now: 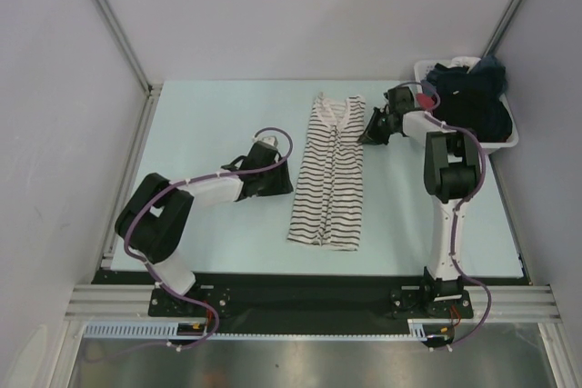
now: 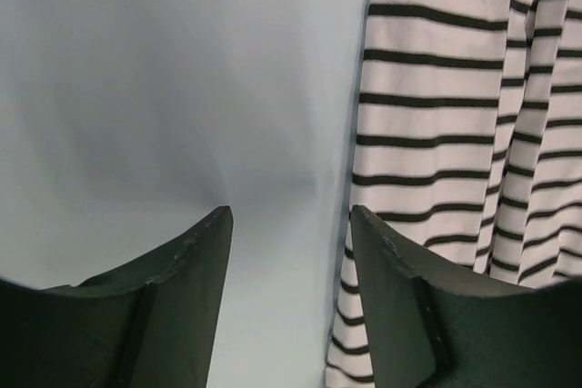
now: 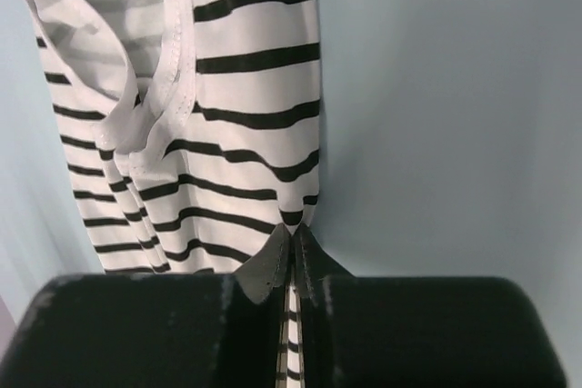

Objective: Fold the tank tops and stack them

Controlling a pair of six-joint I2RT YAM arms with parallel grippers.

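The striped tank top (image 1: 329, 174) lies in a long narrow fold down the middle of the table, straps at the far end. My right gripper (image 1: 370, 131) is shut on its far right edge; the right wrist view shows the striped fabric (image 3: 227, 115) pinched between the closed fingertips (image 3: 293, 243). My left gripper (image 1: 284, 174) is open at the top's left edge, low over the table; in the left wrist view the striped cloth (image 2: 446, 134) lies beside the right finger (image 2: 400, 288), nothing between the jaws. The black tank top (image 1: 468, 97) lies heaped in the basket at the far right.
A white basket (image 1: 506, 141) with dark clothing stands at the far right corner, just behind my right arm. The pale blue table (image 1: 227, 115) is bounded by grey walls and a metal frame rail along the left side.
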